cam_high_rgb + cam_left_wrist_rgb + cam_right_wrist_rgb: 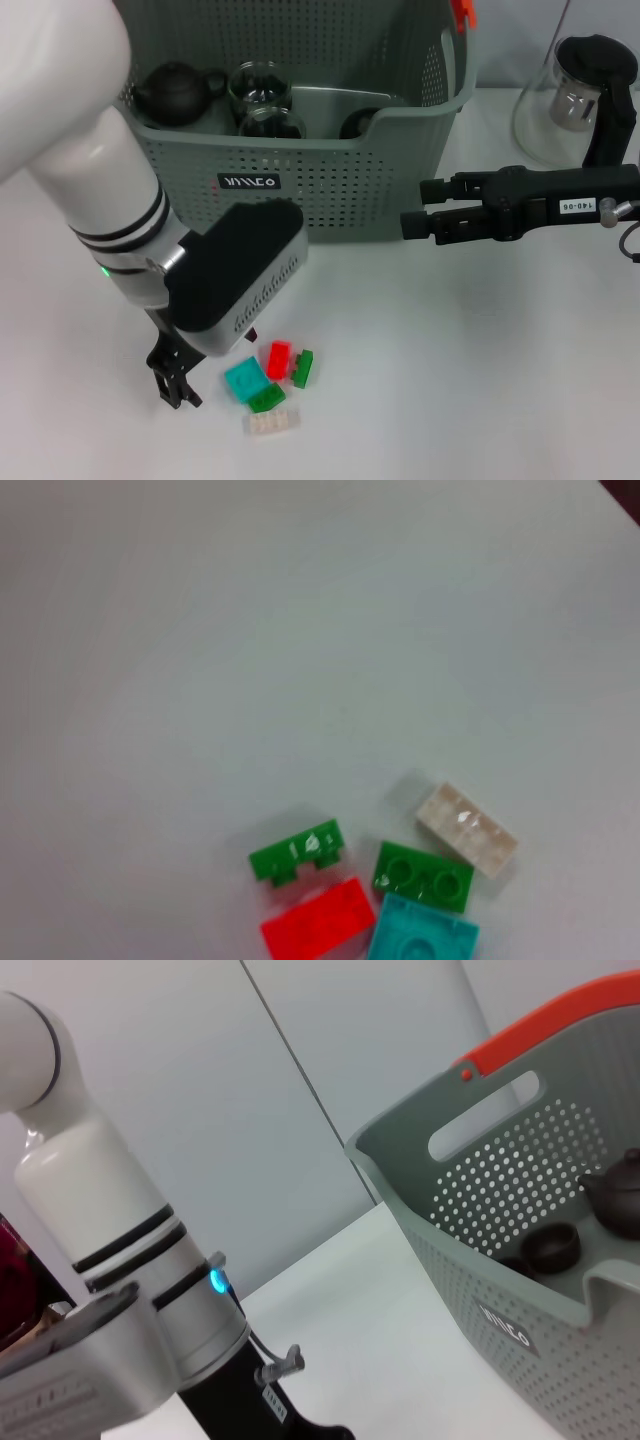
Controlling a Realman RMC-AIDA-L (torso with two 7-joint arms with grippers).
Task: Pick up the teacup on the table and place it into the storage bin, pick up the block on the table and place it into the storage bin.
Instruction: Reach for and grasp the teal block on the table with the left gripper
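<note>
The storage bin (330, 190) carries a small black label (249, 183) with white lettering too stylised to read, and the right arm bears a white tag printed "140-06" (578, 206). The left gripper (176, 385) hangs low over the white table (450, 380) just left of a cluster of toy blocks, its dark fingers wide apart with nothing between them. The right gripper (412, 207) hovers in front of the bin's right side, fingers parted and holding nothing. The blocks lie together on the table in front of the bin: a teal block (245, 379), a red block (278, 358), two green blocks (302, 368) and a pale translucent block (273, 422). The grey-green perforated bin, with an orange handle clip (463, 12), holds a dark teapot (178, 92), glass cups (260, 90) and a dark teacup (553, 1248).
</note>
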